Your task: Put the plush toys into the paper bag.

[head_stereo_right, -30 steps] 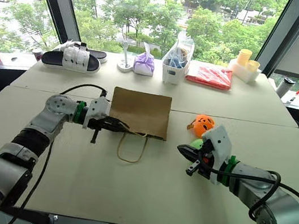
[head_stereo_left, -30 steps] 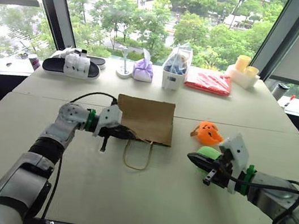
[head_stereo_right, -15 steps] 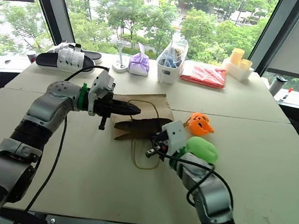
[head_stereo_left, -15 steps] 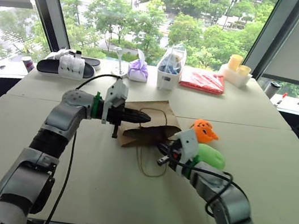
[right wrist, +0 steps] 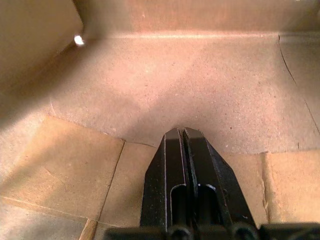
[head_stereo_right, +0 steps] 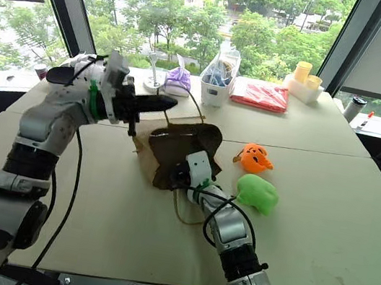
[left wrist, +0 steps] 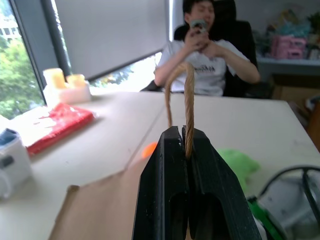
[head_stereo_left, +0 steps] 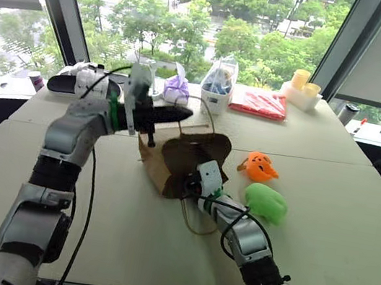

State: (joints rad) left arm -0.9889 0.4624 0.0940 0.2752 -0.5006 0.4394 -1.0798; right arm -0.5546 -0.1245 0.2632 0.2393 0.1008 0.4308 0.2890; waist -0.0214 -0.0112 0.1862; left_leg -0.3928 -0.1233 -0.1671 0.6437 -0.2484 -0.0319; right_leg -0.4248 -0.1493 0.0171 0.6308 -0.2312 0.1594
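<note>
Holding the paper bag (head_stereo_left: 181,157) open at mid-table: left gripper (head_stereo_left: 180,114) pinches its cord handle (left wrist: 186,95) aloft, right gripper (right wrist: 183,137), fingers pressed together, props the inside; plush toys (head_stereo_left: 265,201) wait just right.

The two head views look forward and down over the table (head_stereo_left: 322,230). The left wrist view faces a seated person (left wrist: 202,60); the right wrist view sits close, apparently inside the paper bag (right wrist: 165,90).
</note>
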